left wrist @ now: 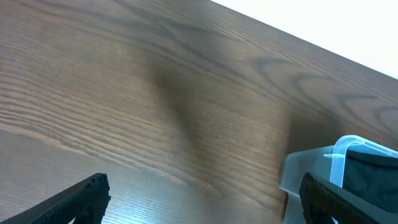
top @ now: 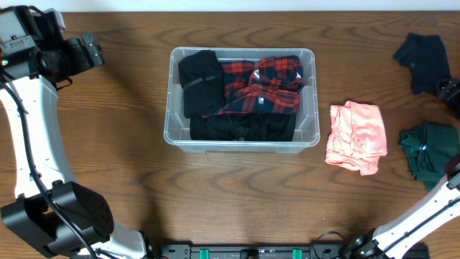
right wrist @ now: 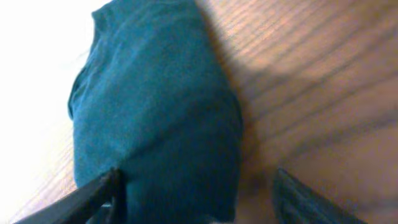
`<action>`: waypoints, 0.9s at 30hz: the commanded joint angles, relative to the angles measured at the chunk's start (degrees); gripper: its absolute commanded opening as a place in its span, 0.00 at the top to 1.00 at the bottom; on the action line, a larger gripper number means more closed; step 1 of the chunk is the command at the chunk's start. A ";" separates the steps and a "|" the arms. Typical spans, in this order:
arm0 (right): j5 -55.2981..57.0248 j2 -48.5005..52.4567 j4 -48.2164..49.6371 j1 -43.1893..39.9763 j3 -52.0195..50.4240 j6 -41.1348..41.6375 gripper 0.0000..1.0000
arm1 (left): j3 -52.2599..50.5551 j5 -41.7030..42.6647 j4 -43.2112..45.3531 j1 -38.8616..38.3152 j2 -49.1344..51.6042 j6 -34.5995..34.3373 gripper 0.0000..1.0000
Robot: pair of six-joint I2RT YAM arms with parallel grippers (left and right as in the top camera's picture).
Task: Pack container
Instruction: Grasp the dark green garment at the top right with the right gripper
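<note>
The container (top: 310, 108) is a clear rectangular bin in the middle of the table, holding black garments (top: 200, 83) and a red plaid shirt (top: 262, 86). One corner of the bin shows in the left wrist view (left wrist: 339, 162). My left gripper (top: 92, 50) is open and empty over bare wood to the left of the bin (left wrist: 203, 186). My right gripper (top: 449, 90), at the right edge, is open (right wrist: 198, 180). Its fingers are on either side of the near end of a dark teal garment (right wrist: 155, 106), which also shows in the overhead view (top: 424, 59).
A folded pink garment (top: 356, 137) lies just right of the bin. A green garment (top: 428, 147) lies at the right edge, beside my right arm. The table is dark wood, with its far edge along the top of the overhead view.
</note>
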 commanded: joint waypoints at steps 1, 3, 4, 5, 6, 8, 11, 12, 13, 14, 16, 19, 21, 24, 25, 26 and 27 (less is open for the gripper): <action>-0.57 2.54 -0.11 1.64 -0.20 1.42 0.43 | -0.07 0.72 -0.07 0.04 -0.42 0.79 0.02; -2.19 2.54 0.72 2.10 -0.17 1.40 0.51 | -0.07 0.72 -0.07 0.04 -0.42 0.79 0.02; -3.28 2.54 1.11 2.29 -0.17 1.42 0.57 | -0.07 0.72 -0.07 0.04 -0.42 0.79 0.02; -3.96 2.54 1.25 2.43 -0.17 1.46 0.64 | -0.07 0.72 -0.07 0.04 -0.42 0.79 0.02; -4.68 2.54 1.44 2.60 -0.15 1.62 0.70 | -0.07 0.72 -0.04 0.04 -0.42 0.79 0.02; -6.21 2.47 1.33 2.82 0.00 1.62 0.84 | -0.07 0.72 -0.07 0.04 -0.42 0.79 0.02; -9.01 1.60 1.11 2.84 0.02 3.63 0.99 | -0.07 0.72 -0.07 0.04 -0.42 0.79 0.02; -9.77 1.07 1.09 2.86 0.02 4.00 0.99 | -0.07 0.72 -0.07 0.04 -0.42 0.79 0.02; -10.86 0.39 0.79 2.86 0.02 4.07 0.99 | -0.07 0.72 -0.07 0.04 -0.42 0.79 0.02; -11.56 -0.61 0.24 2.93 0.02 4.48 0.99 | -0.07 0.72 -0.07 0.04 -0.42 0.79 0.02; -12.15 -3.15 -1.33 3.17 0.02 5.03 0.99 | -0.07 0.72 -0.07 0.04 -0.42 0.79 0.02; -11.91 -8.22 -4.66 3.85 0.02 4.33 0.99 | -0.07 0.72 -0.07 0.04 -0.42 0.79 0.02; -11.85 -11.67 -6.62 4.35 0.02 4.35 0.99 | -0.07 0.72 -0.07 0.04 -0.42 0.79 0.02; -11.87 -17.49 -10.19 5.60 0.02 4.35 0.99 | -0.07 0.72 -0.07 0.04 -0.42 0.79 0.02; -11.89 -19.82 -11.67 6.27 0.02 4.35 0.99 | -0.07 0.72 -0.07 0.04 -0.42 0.79 0.02; -11.89 -21.22 -12.63 6.73 0.02 4.35 0.99 | -0.07 0.72 -0.07 0.04 -0.42 0.79 0.02; -11.89 -22.88 -13.75 7.32 0.02 4.35 0.99 | -0.07 0.72 -0.07 0.04 -0.42 0.79 0.02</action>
